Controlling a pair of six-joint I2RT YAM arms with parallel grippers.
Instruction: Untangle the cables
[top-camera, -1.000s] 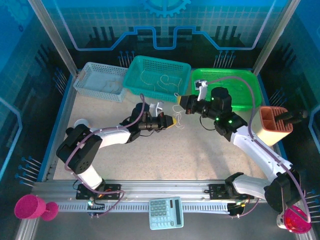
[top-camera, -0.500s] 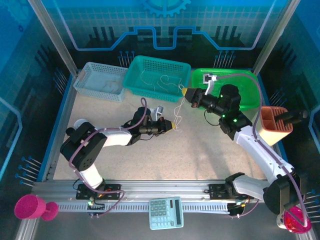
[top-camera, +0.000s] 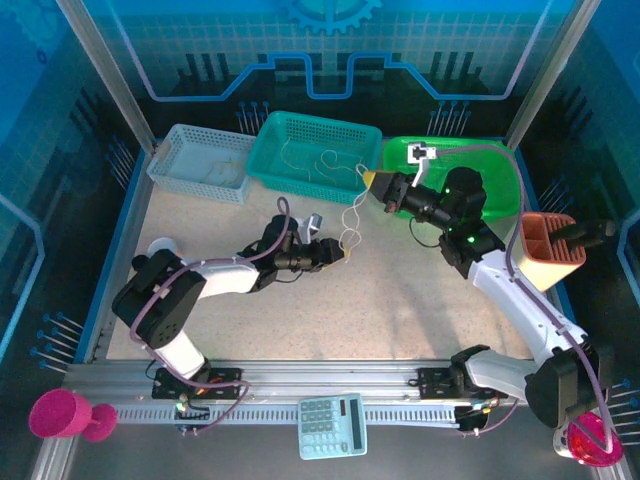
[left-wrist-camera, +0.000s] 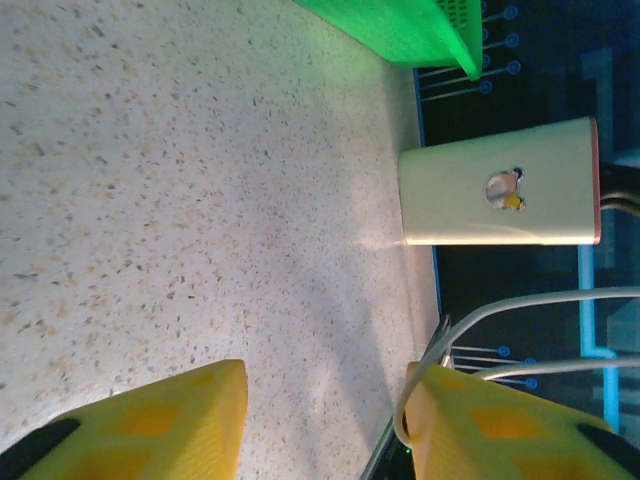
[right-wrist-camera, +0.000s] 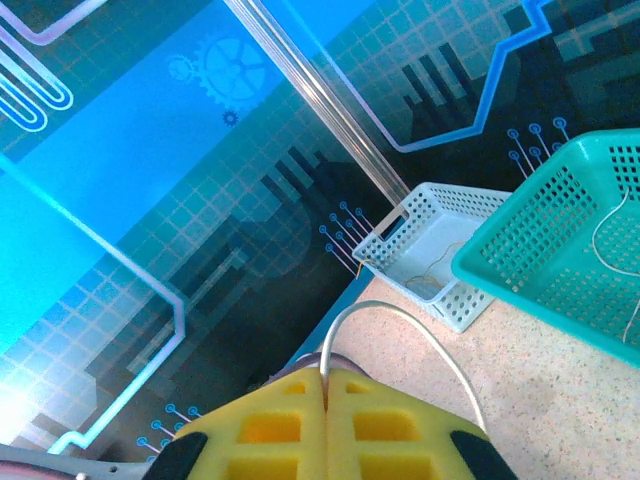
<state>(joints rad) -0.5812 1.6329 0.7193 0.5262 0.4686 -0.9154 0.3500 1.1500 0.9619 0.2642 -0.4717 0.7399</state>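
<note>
Step in hand: drawing strands apart. The right end effector (right-wrist-camera: 325, 380) is clamped on a whitish strand of the cables (top-camera: 351, 213), strung over the counter (top-camera: 400, 310) toward the left end effector (left-wrist-camera: 325, 400), which gapes open (strand against one finger). Next, probably: close left, pull gently.

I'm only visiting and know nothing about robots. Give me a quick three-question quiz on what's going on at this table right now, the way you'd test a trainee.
1. True or false: the right gripper is clamped shut on a thin whitish cable strand.
2. Which object sits at the bottom centre of the top view?
A) a pale teal calculator
B) a pink goblet
C) an orange pen holder
3. One word: in the left wrist view, is the left gripper open or shut?

Key: 1 true; 2 A; 3 open.
</note>
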